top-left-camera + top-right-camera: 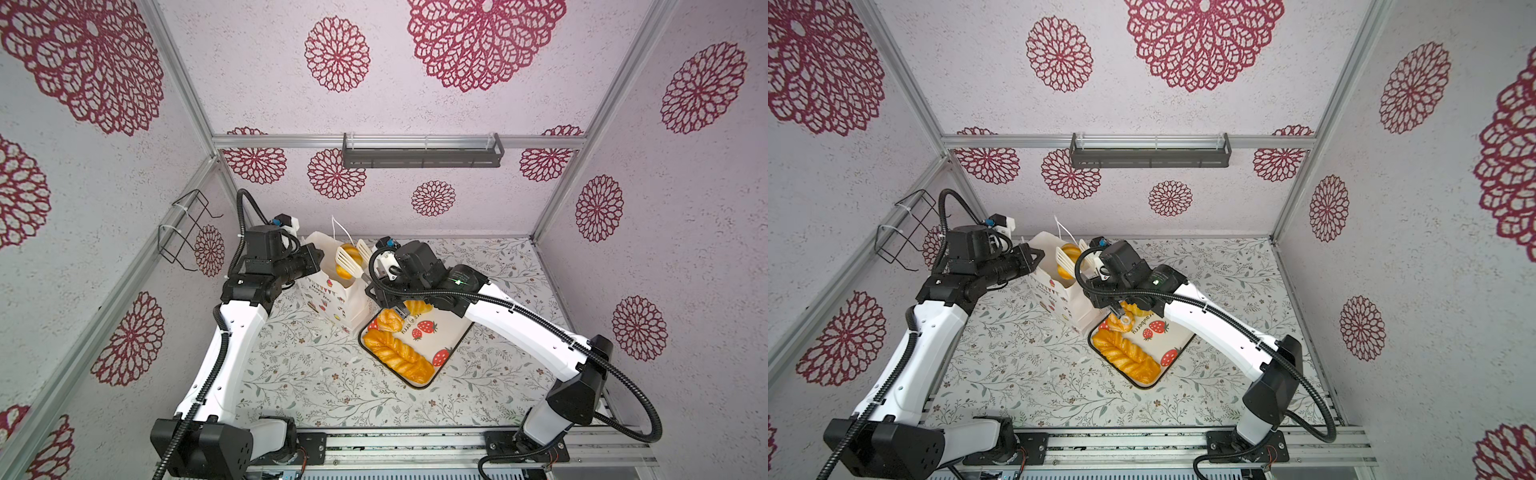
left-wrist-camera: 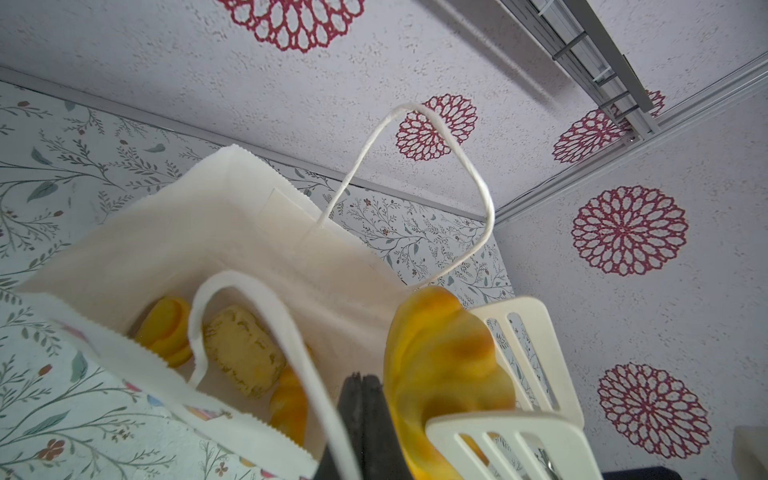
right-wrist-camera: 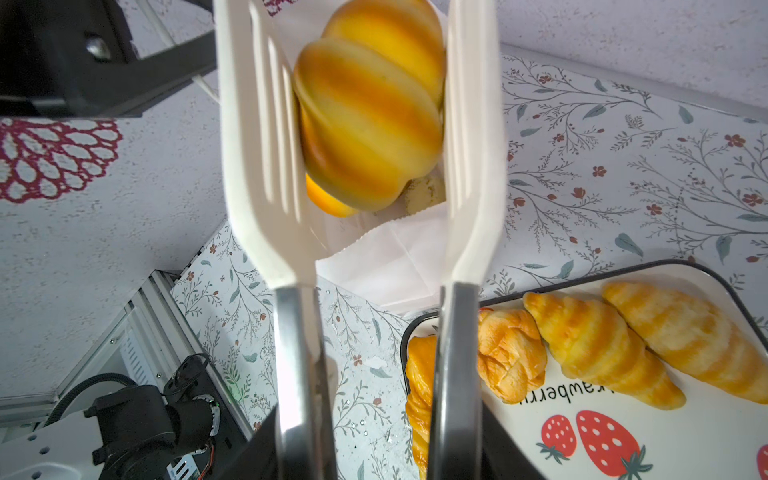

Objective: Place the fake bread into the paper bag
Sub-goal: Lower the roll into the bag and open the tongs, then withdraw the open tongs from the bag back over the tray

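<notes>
The white paper bag (image 1: 332, 299) (image 1: 1059, 301) stands upright on the table, its mouth open. My left gripper (image 1: 318, 254) (image 2: 363, 399) is shut at the bag's left rim, apparently pinching the paper. My right gripper (image 1: 376, 282) (image 3: 376, 449) holds the metal handles of white slotted tongs (image 3: 262, 166). Between the tong blades, over the bag's mouth, sits a round striped roll (image 3: 370, 120) (image 1: 348, 254) (image 2: 440, 353). More fake bread lies inside the bag (image 2: 241, 353). A plaited loaf (image 1: 397, 357), two croissants (image 3: 598, 345) and a knotted pastry (image 3: 509, 357) lie on the tray.
The cream strawberry-print tray (image 1: 440, 332) lies right of the bag, under my right arm. A black wire basket (image 1: 187, 228) hangs on the left wall and a grey shelf (image 1: 422, 156) on the back wall. The bag's cord handles (image 2: 478, 187) stick up.
</notes>
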Robot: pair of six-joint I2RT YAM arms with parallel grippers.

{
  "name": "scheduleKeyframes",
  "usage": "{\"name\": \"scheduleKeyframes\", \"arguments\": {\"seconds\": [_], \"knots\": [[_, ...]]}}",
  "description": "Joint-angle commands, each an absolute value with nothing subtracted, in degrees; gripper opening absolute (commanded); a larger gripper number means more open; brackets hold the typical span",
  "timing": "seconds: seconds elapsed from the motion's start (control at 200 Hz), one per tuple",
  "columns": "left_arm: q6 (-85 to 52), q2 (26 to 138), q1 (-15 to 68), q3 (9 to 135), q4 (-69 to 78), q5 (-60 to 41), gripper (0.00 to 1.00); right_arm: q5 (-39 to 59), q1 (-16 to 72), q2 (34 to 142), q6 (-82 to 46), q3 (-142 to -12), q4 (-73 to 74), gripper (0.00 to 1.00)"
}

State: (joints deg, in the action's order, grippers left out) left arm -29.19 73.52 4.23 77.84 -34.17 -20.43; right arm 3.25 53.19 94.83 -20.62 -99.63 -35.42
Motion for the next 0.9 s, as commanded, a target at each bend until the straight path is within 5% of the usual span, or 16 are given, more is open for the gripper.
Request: {"name": "scheduleKeyframes", "arguments": {"seconds": [0.0, 0.896], "knots": [[-29.75, 72.77, 3.82, 77.91, -32.49, -21.32, 0.0, 3.16, 53.65, 94.04, -19.95, -101.95, -32.65, 0.45], [-30.01, 72.95, 3.83, 78.22, -32.69, -21.14, 0.0, -5.87, 52.44, 82.73, -19.63, -93.59, -34.1, 0.5]]}}
